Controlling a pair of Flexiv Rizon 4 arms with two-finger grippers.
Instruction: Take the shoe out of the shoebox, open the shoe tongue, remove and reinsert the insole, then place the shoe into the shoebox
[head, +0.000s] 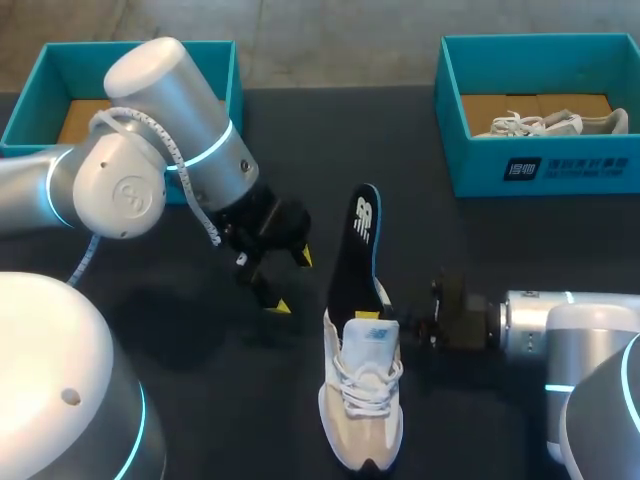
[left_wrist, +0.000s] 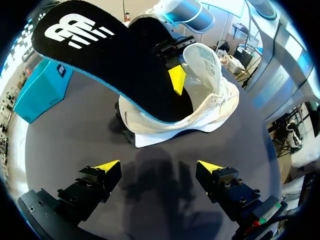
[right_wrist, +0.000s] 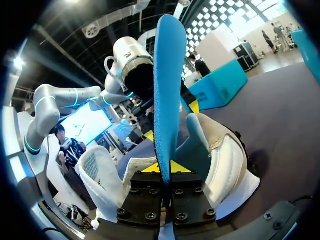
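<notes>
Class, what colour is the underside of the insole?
Blue; the insole shows it best in the right wrist view.

My head camera looks down on the shoe from above and behind. The wrist cameras face it from opposite sides, the right one nearest. All share its insole.

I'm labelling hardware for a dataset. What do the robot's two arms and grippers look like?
Both the left arm and right arm are smooth silver-grey cylinders with white rounded joint caps and glowing cyan rings. A white braided cable loops over the left arm. The left gripper and right gripper are black bolted blocks with yellow wedge tips.
</notes>
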